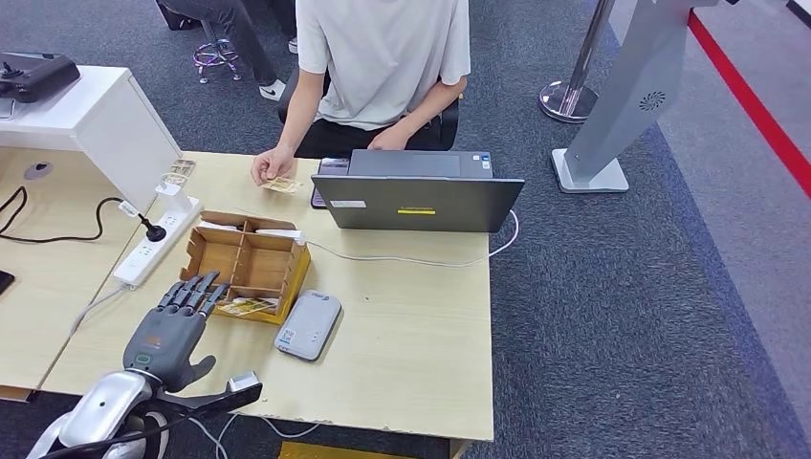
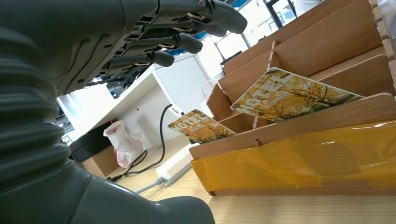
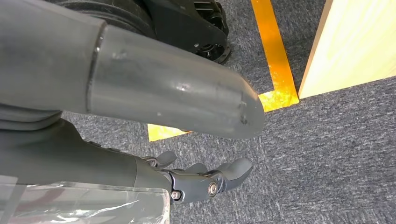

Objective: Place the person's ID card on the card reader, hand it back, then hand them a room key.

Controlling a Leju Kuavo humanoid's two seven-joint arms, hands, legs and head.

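Across the desk a person pinches a small yellowish card (image 1: pixel 281 185) just above the tabletop. The grey card reader (image 1: pixel 308 325) lies flat near the front edge. To its left stands a wooden compartment box (image 1: pixel 244 258), with room key cards (image 1: pixel 251 306) in its front slot. In the left wrist view these are printed HOTEL cards (image 2: pixel 292 94), leaning upright in the box (image 2: pixel 299 123). My left hand (image 1: pixel 175 328) holds nothing and hovers at the box's front left corner, its fingers (image 2: pixel 187 43) spread toward the box. My right hand (image 3: pixel 203 179) hangs beside the desk over the carpet, holding nothing.
A closed-back laptop (image 1: pixel 417 196) sits between the person and the reader, its white cable trailing across the desk. A white power strip (image 1: pixel 156 244) with a black plug lies left of the box. A white cabinet (image 1: pixel 91 120) stands at the far left.
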